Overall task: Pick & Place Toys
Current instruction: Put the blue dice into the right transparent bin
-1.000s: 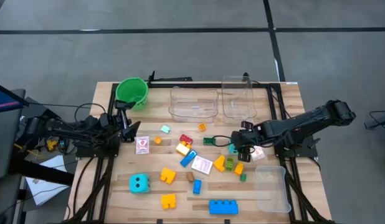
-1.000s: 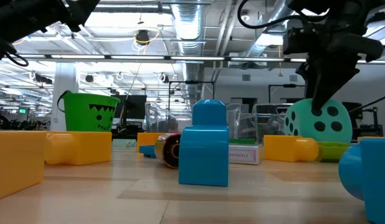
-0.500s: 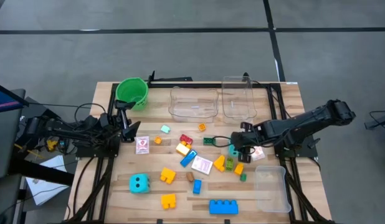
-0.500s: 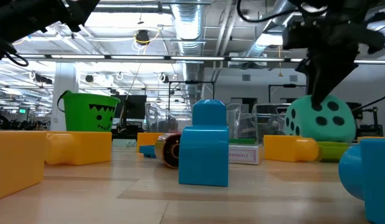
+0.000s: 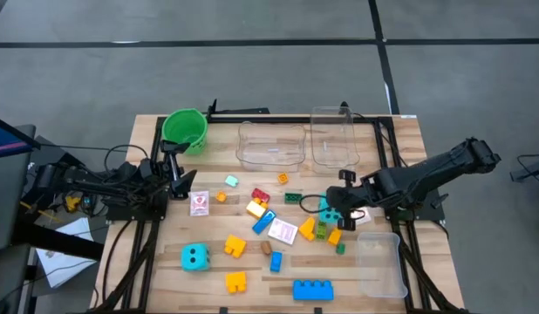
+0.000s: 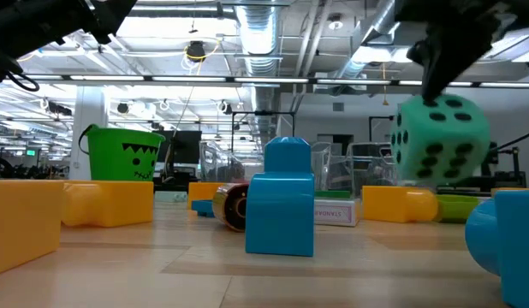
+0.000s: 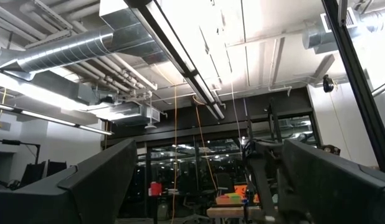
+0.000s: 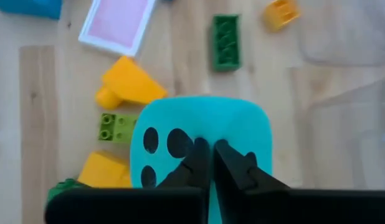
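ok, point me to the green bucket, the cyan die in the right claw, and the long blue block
green bucket (image 5: 184, 129), high view, on its rim.
cyan die (image 6: 439, 139), low view, on its dotted front face, lifted off the table.
long blue block (image 5: 312, 290), high view, on its studded top.

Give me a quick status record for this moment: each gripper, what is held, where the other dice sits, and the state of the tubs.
right gripper: shut, pinching the cyan dice
held dice: lifted clear of the table, above the blocks on the right side
left gripper: open, empty, waiting at the left edge beside the green bucket
other cyan dice: on the table, front left
clear tubs: look empty
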